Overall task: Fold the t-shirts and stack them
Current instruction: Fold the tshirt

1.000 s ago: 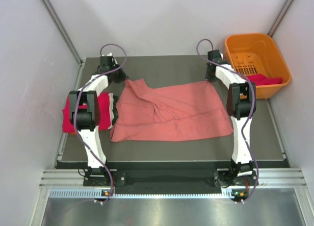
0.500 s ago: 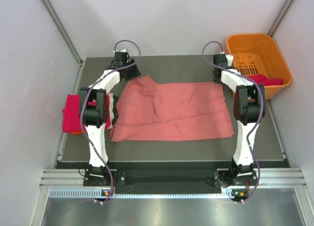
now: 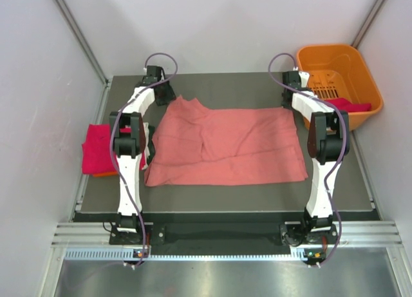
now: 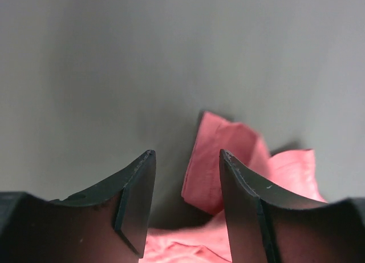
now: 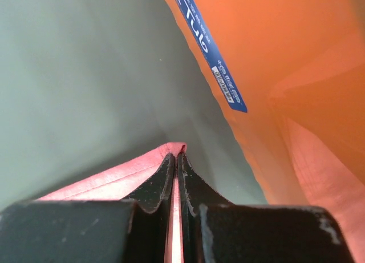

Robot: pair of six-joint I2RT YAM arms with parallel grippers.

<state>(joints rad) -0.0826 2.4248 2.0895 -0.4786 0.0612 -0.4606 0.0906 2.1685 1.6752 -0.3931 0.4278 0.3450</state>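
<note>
Now the right gripper (image 5: pixel 175 156) is pressed together on the far right corner of the large salmon-pink cloth t-shirt (image 3: pixel 225 145), just beside the orange plastic basket (image 5: pixel 274 57). The left gripper (image 4: pixel 185 154) hangs spread over the shirt's far left corner. A magenta-red cloth t-shirt (image 3: pixel 96 156) lies at the left edge of the dark table (image 3: pixel 219 84).

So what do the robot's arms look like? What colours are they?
The left arm and the right arm are both made of white tubes joined by chunky black joints. A thin purple cable loops along each one. The fingers at the ends are dark and wedge-shaped. I can't see any writing on them.
</note>
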